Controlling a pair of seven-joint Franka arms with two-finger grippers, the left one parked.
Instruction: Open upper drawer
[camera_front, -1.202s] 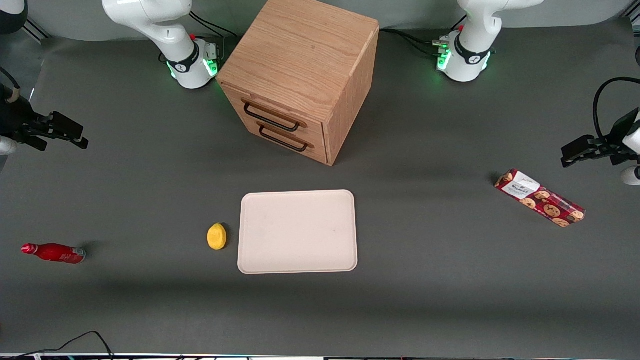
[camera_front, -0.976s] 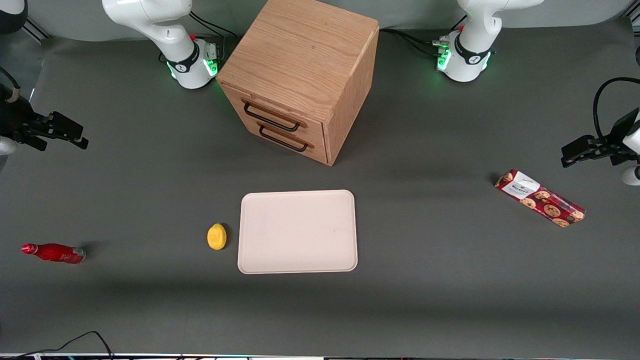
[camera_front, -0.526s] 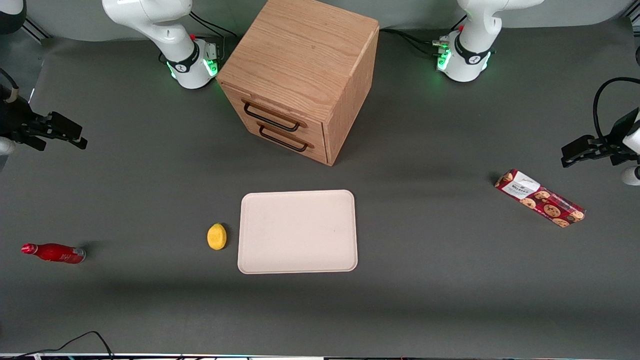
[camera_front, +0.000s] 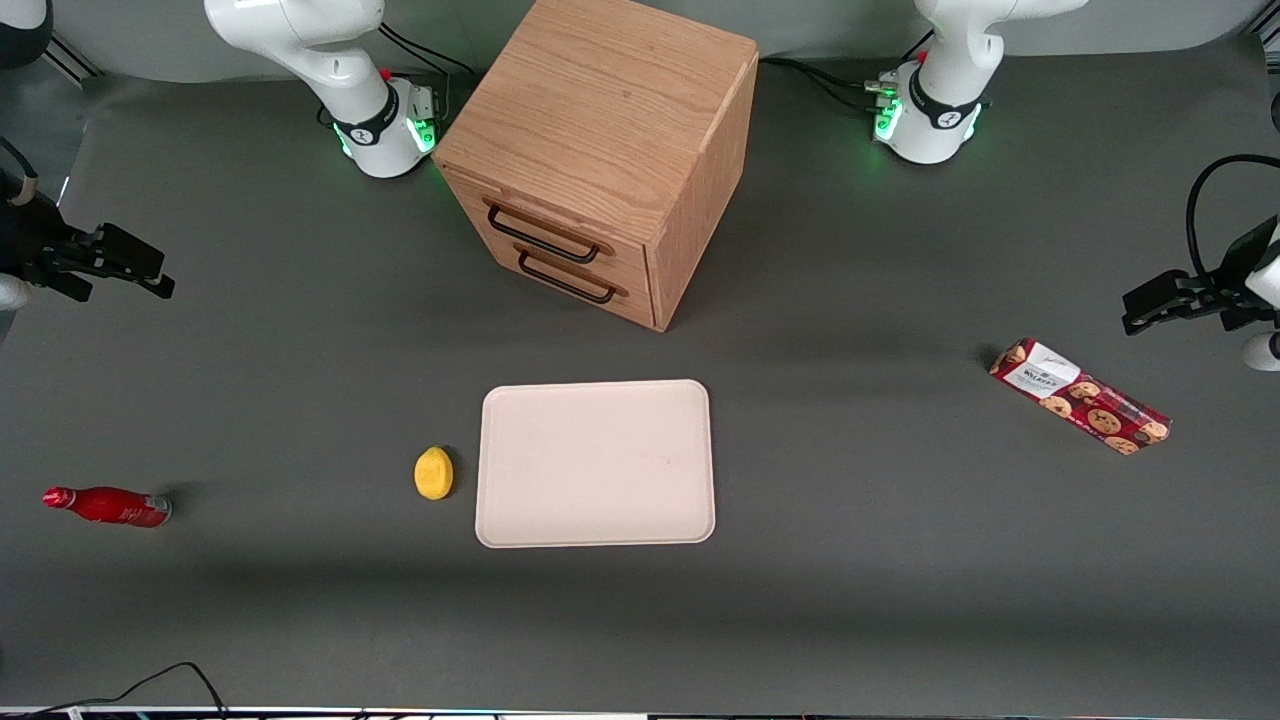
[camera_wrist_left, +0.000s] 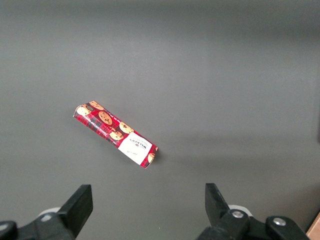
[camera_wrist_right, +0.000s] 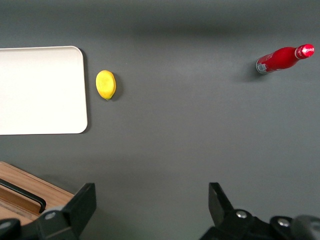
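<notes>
While upper drawer (camera_front: 548, 232) sits shut, jaws (camera_wrist_right: 150, 210) — spread — hover well apart.

Dark grey matte worktop (camera_front: 900, 620) fills nearly all I see, plain and seamless. Light is soft and even. A faint broad shadow band (camera_front: 640, 575) runs along the worktop's near edge. A paler grey strip (camera_front: 150, 55) borders its farthest edge. A black cable (camera_front: 150, 682) loops at my near corner.
</notes>
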